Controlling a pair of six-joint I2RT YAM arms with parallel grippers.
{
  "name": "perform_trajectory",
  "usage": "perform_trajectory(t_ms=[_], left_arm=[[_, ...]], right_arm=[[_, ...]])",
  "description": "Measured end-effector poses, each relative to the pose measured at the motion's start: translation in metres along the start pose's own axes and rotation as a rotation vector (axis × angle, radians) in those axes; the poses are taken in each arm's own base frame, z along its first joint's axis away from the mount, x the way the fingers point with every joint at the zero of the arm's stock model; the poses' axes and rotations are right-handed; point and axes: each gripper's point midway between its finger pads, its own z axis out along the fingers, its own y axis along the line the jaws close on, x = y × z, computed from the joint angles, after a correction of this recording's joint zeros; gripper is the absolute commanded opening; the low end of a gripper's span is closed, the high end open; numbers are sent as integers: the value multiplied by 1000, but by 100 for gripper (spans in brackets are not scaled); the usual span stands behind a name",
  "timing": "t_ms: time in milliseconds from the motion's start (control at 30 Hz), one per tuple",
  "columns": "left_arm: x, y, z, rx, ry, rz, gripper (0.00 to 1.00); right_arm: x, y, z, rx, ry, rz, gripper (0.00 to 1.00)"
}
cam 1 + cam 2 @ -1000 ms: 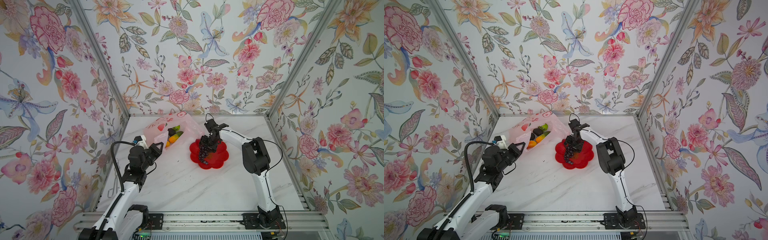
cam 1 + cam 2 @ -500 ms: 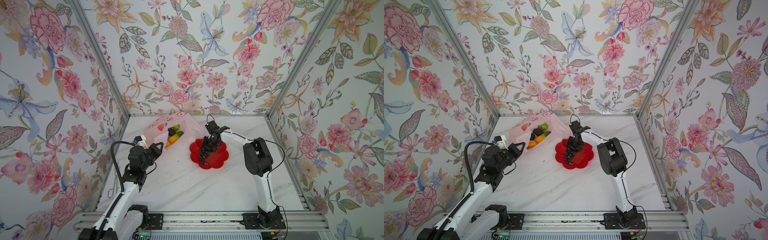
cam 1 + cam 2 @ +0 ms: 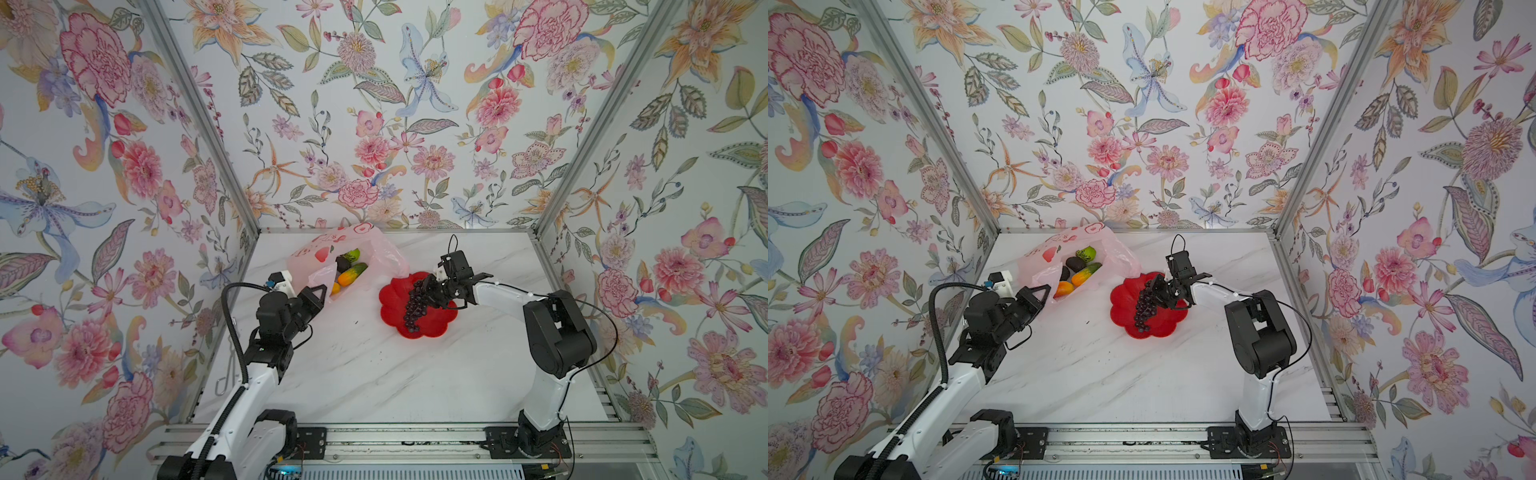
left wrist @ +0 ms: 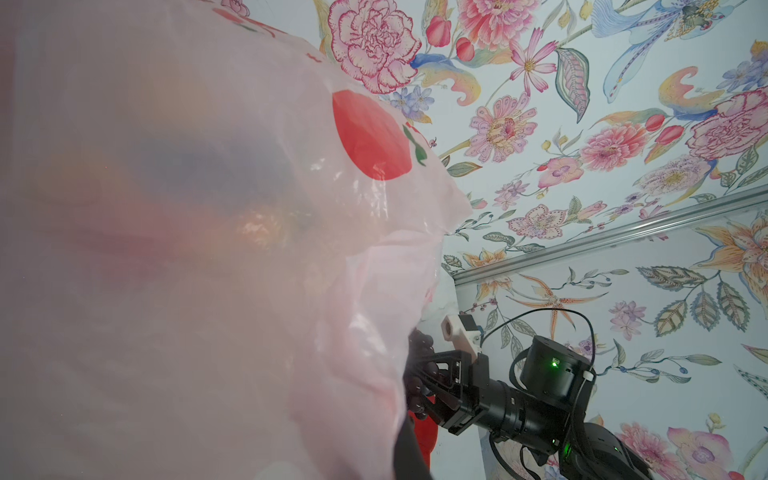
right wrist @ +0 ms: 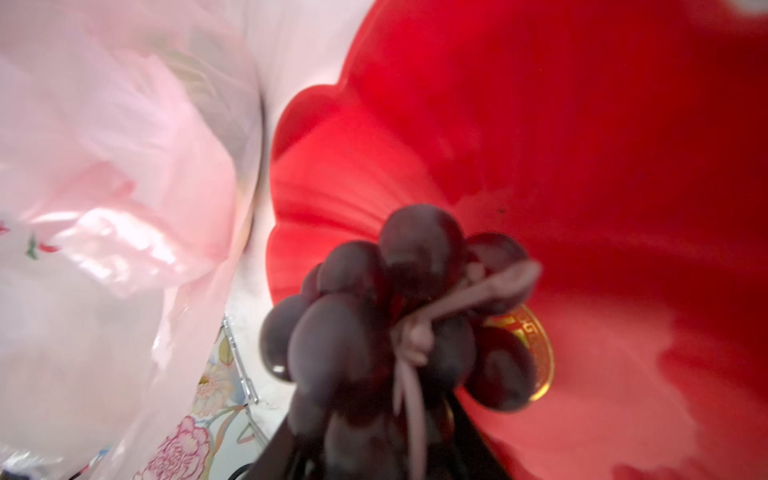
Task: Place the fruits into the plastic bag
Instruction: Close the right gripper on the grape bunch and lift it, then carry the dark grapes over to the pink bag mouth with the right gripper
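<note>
At the near left, the left gripper (image 3: 318,292) is pinched shut on the near rim of the thin, translucent pale pink plastic bag (image 3: 384,254), propping its mouth open; the bag lies far left, with glossy toy fruits (image 3: 351,272) inside, green, dark and orange-yellow; just beside it to the right sits the red flower-shaped dish (image 3: 432,326); over the dish dangles the dark purple grape bunch (image 3: 412,309), round beads hanging limp from a pale stem; the right gripper (image 3: 432,289) has its jaws clamped on the bunch's top. The bunch probably needs lifting clear of the dish, carrying left, and releasing only once its tail passes the rim.
</note>
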Motion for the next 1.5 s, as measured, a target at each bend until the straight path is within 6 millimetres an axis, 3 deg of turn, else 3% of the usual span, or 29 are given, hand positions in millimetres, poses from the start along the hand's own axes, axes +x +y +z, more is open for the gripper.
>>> perform_trajectory(t_ms=[167, 333, 667, 933, 1100, 1367, 1500], left_arm=[[0, 1, 0, -2, 2, -1, 0], [1, 2, 0, -9, 6, -3, 0], [1, 0, -4, -8, 2, -6, 0], [0, -2, -5, -2, -3, -37, 0], [-1, -3, -5, 3, -6, -54, 0], [-3, -5, -2, 1, -4, -75, 0], [-8, -11, -2, 13, -13, -76, 0]], right_arm=[[-6, 17, -23, -112, -39, -15, 38], [-13, 49, -53, -199, -85, -66, 39], [-35, 145, -106, -357, -169, -192, 39], [-27, 232, -127, -495, -258, -270, 38], [-22, 263, -107, -555, -303, -281, 37], [-11, 263, -18, -528, -245, -275, 37], [0, 267, 14, -534, -193, -283, 37]])
